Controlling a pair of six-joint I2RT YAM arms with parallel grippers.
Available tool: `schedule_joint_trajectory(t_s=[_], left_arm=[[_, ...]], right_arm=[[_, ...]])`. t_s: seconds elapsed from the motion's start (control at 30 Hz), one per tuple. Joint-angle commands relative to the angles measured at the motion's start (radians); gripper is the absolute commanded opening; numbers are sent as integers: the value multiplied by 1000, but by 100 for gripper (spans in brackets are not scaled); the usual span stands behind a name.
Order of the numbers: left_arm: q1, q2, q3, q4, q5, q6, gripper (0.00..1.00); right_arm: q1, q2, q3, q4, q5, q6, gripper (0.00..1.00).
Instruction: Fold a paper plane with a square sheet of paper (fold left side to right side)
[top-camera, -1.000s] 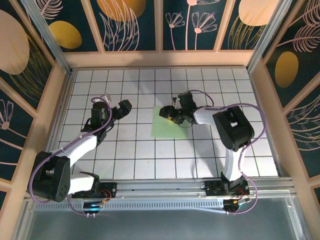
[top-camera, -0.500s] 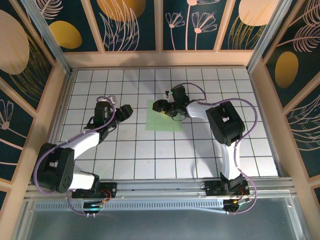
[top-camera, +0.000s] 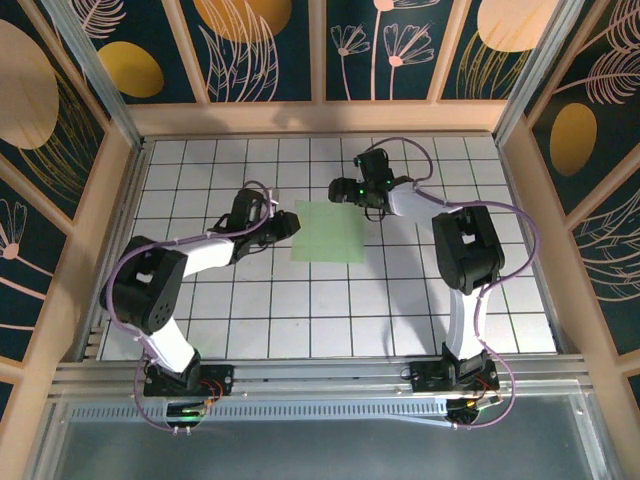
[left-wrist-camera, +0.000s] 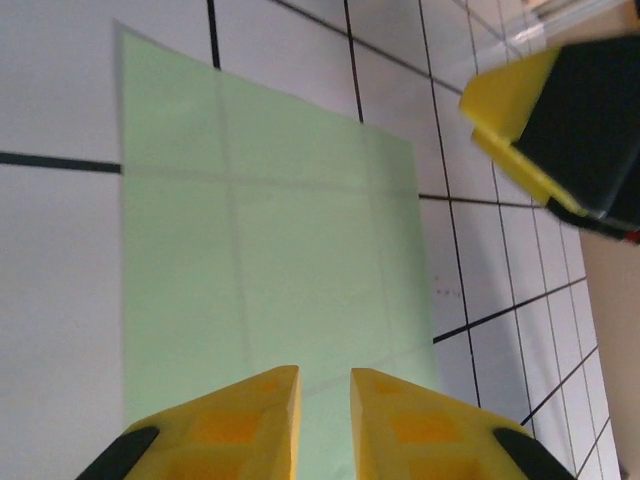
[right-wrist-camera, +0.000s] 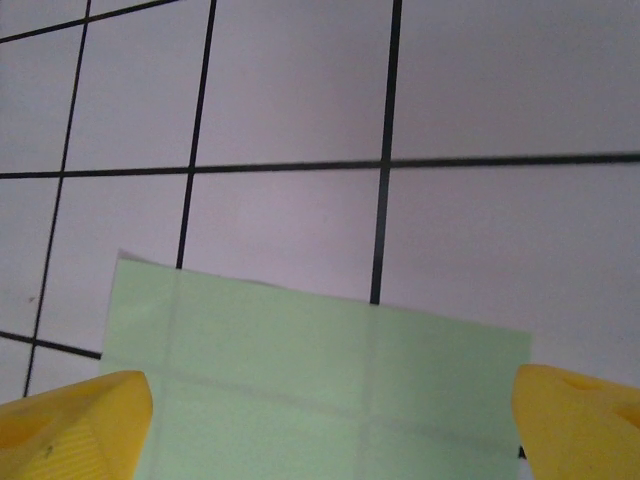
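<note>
Lying flat on the tiled table (top-camera: 300, 310) is one sheet (top-camera: 328, 231), pale green and square, with two arms reaching to it and one pincer on each.

From above, the left pincer (top-camera: 287, 227) sits at the sheet's left edge and the right pincer (top-camera: 347, 192) at its far edge, near the far right corner.

The left wrist view adds detail: its two yellow fingers (left-wrist-camera: 240, 420) stand narrow, with a slim gap between them, over the edge of the sheet. The green shows through that gap, and whether the fingers touch the paper I cannot tell. One yellow-and-black finger (left-wrist-camera: 520, 110) of the right pincer hangs just past the sheet's far corner. Faint lines cross the paper.

The right wrist view shows its own fingers (right-wrist-camera: 70, 420) spread wide, one at each lower corner, with the sheet's edge lying between them and bare tiles beyond.
</note>
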Motion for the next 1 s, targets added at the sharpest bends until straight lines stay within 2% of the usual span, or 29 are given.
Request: schedule_joint_trajectory(t_s=[0.0,0.4,0.97], left_arm=[[-17,64,46,-81,32,2,19],[-32,166,87,-181,14,30,10],[-33,196,77,-182,-10,18,7]], right_arm=[[19,61,55,-81,91,-77,95],[58,166,148,-142,109,-116,96],[118,142,128,-213,48,-63,92]])
